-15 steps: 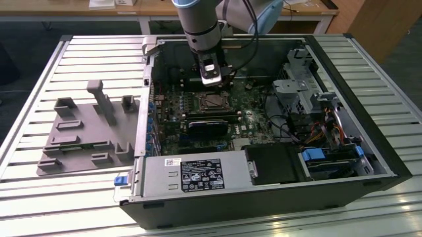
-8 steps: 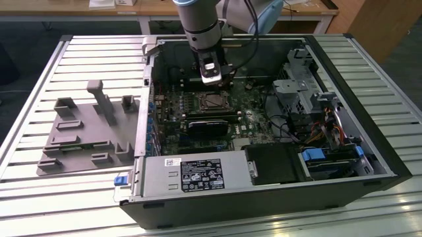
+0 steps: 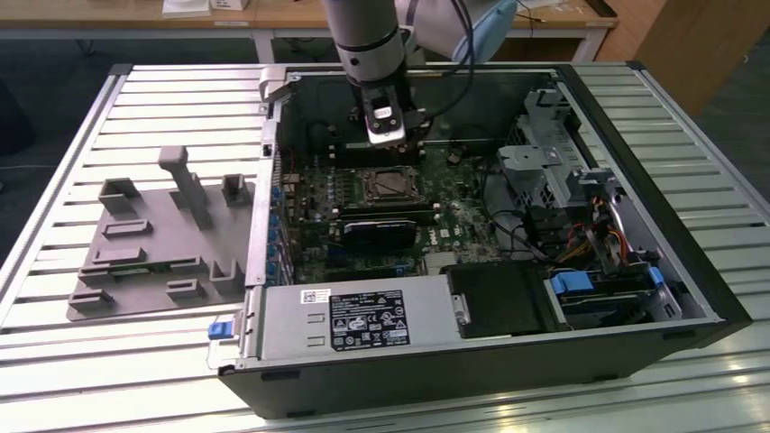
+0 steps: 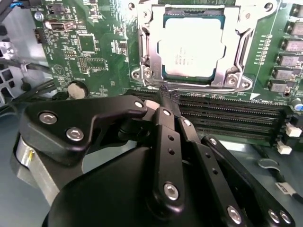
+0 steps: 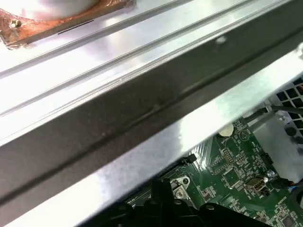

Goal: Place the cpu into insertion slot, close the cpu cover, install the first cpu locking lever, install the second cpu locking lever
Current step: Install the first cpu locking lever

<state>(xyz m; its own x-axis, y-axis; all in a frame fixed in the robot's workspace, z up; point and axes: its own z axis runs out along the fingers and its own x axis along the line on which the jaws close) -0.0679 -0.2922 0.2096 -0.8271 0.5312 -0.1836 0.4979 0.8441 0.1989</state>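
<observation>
Cpu: the cpu (image 4: 191, 47) lay flat in the insertion slot (image 3: 388, 184), toward the green board's (image 4: 94, 47) upper edge in the exterior view; placing looked done
Cover: the cpu cover (image 4: 147, 52) lay down around the chip; closing looked done
Levers: latched or not, I could not tell; probably left to do
Pincer: the pincer (image 4: 168, 97) was clenched on nothing visible; its tip sat just beside the cover's edge

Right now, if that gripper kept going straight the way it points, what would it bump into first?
Most likely the near edge of the cpu cover, framing the cpu. The gripper points at that edge from over the long black slots; depth is unclear.
</observation>
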